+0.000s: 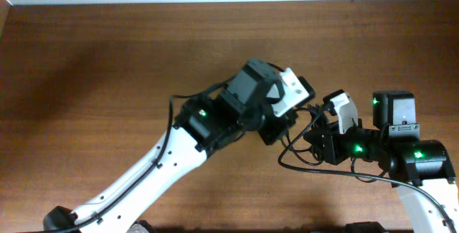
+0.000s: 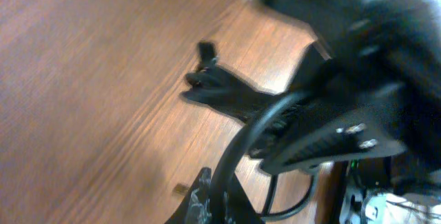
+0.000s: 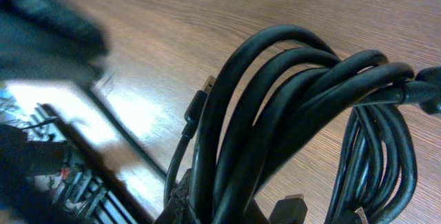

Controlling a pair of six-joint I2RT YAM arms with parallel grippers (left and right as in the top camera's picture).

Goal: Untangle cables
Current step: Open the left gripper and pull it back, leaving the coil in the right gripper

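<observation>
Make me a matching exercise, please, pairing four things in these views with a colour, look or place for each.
Things:
1. cables
2. plug end
3. table
4. left arm

Descriptions:
a. brown wood grain
b. white shell, reaching in from the lower left of the overhead view
c. glossy black loops bunched together
d. small tip on a single cord beside the bundle

Pairs: 1-c, 2-d, 3-a, 4-b.

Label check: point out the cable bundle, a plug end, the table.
cable bundle (image 3: 289, 107), right wrist view, middle of looped strands.
plug end (image 3: 196, 109), right wrist view, black plug body.
table (image 1: 107, 46), overhead view, bare wood.
</observation>
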